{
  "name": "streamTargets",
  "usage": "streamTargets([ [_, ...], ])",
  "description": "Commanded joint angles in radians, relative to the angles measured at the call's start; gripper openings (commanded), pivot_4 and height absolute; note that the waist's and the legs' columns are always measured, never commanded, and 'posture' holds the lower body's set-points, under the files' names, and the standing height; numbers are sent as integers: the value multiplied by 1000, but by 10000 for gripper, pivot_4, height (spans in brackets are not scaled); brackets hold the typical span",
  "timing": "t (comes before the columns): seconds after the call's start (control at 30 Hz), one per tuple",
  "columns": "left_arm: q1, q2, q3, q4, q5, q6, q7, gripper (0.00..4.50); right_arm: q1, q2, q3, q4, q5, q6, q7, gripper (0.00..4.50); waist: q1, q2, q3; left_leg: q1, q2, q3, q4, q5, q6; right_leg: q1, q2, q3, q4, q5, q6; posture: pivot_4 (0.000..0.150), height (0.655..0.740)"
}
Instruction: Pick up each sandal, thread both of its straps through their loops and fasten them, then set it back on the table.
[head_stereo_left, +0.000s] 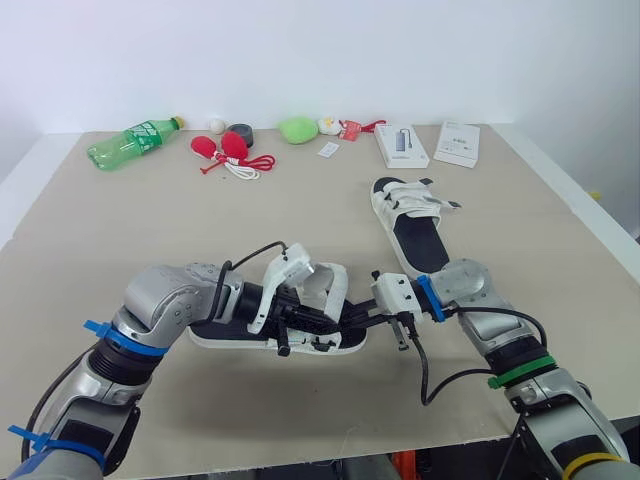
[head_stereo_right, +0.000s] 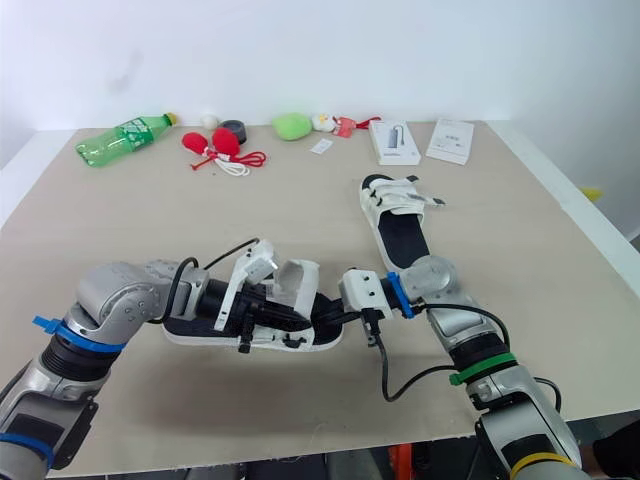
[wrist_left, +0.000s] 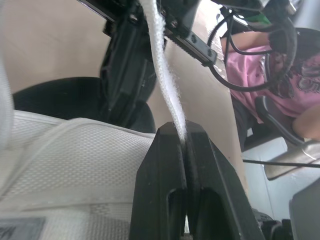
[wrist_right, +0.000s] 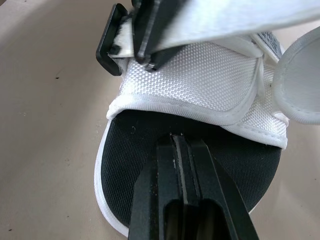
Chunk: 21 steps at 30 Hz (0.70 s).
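A white sandal with a black footbed (head_stereo_left: 215, 330) lies on the table near the front edge. My left gripper (head_stereo_left: 305, 318) is over its straps, shut on a white strap (wrist_left: 161, 60) that runs up from between its fingertips (wrist_left: 172, 137). My right gripper (head_stereo_left: 350, 320) reaches in from the right, shut with nothing seen between its fingers, and hovers just over the black footbed (wrist_right: 145, 150) at the sandal's open end. The black loop (wrist_right: 111, 45) sits at the edge of the white upper (wrist_right: 200, 80). A second white sandal (head_stereo_left: 410, 215) lies farther back, right of centre, with its straps loose.
Along the back edge are a green bottle (head_stereo_left: 130, 142), red items with a cord (head_stereo_left: 228, 152), a black roll (head_stereo_left: 240, 131), a green lump (head_stereo_left: 298, 129) and two white boxes (head_stereo_left: 402, 145) (head_stereo_left: 457, 143). A person in pink (wrist_left: 260, 75) sits on my side of the table, near my right arm.
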Motion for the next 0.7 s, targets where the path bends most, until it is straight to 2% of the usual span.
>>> streamTargets([
  [0.03, -9, 28, -42, -51, -3, 7, -58, 453, 21, -6, 34, 40, -75, 16, -10, 0, -1, 0, 0, 0, 0, 0, 0, 0, 0, 0, 0, 0, 0, 0, 0, 1500, 7400],
  [0.2, 11, 55, -87, -33, 80, -56, -65, 453, 24, -6, 33, 35, -74, 22, -13, 0, -1, 0, 0, 0, 0, 0, -1, 0, 0, 0, 0, 0, 0, 0, 0, 1500, 7400],
  [0.27, 13, 43, -71, -10, 74, -29, -48, 453, 24, -7, 32, 33, -74, 25, -13, 0, -1, 0, 0, 0, 0, 0, -1, 0, 0, 0, 0, 0, 0, 0, 0, 1500, 7400],
  [0.37, 9, 49, -65, -12, 67, -35, -73, 8882, 25, -9, 31, 31, -73, 27, -13, 0, -1, 0, 0, 0, 0, 0, -1, 0, 0, 0, 0, 0, 0, 0, 0, 1500, 7400],
  [0.53, -23, 82, -12, -24, 40, -63, -141, 28018, 23, -12, 31, 33, -73, 25, -13, 0, -2, 0, 0, 0, 0, 0, 0, 0, 0, -1, 0, 0, 0, 0, 0, 1500, 7400],
  [0.7, -83, 90, 59, 22, 11, -49, -158, 28018, 22, -14, 31, 37, -74, 23, -11, 0, -2, 0, 0, 0, 0, 0, 0, 0, 0, -1, 0, 0, 0, 0, 0, 1500, 7400],
])
